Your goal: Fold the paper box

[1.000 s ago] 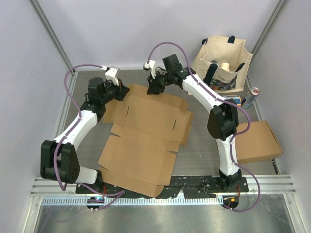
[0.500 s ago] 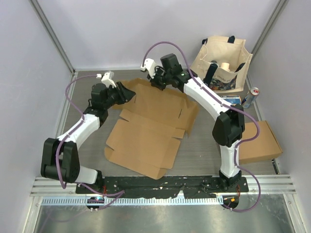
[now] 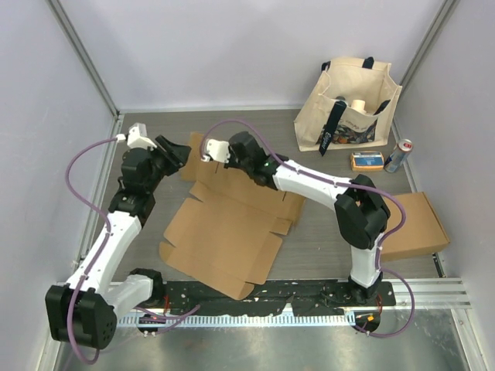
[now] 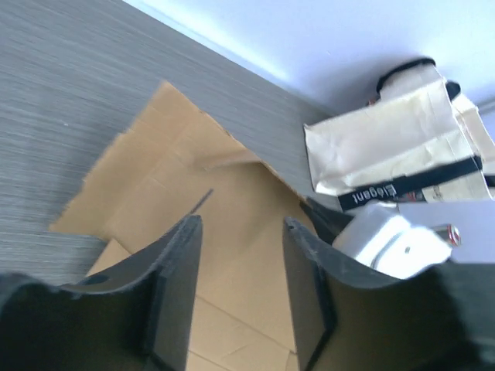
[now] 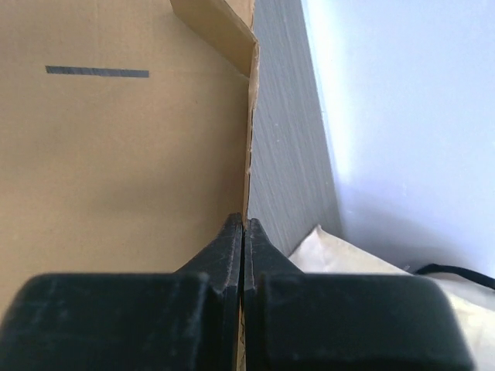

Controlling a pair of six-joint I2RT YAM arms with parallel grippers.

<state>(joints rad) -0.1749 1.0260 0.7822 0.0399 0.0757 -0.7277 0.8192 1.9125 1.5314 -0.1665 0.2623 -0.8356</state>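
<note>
Desk (image 3: 325,247): grey (tote bag (image 3: 352,108) far right).
Paper box (image 3: 224,232): flat, centre.
Left gripper (image 4: 241,224): jaws apart.
Right gripper (image 5: 244,226): clamped on box edge.

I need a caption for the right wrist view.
Closed black fingers pinch the edge of the flat brown cardboard sheet.

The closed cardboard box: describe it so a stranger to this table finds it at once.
Start at the cloth bag in the far right corner and come toward the near edge, past the drink can. The closed cardboard box lies there on the right side. Unlike the flat cardboard sheet in the middle, it is already a shut block.
</note>
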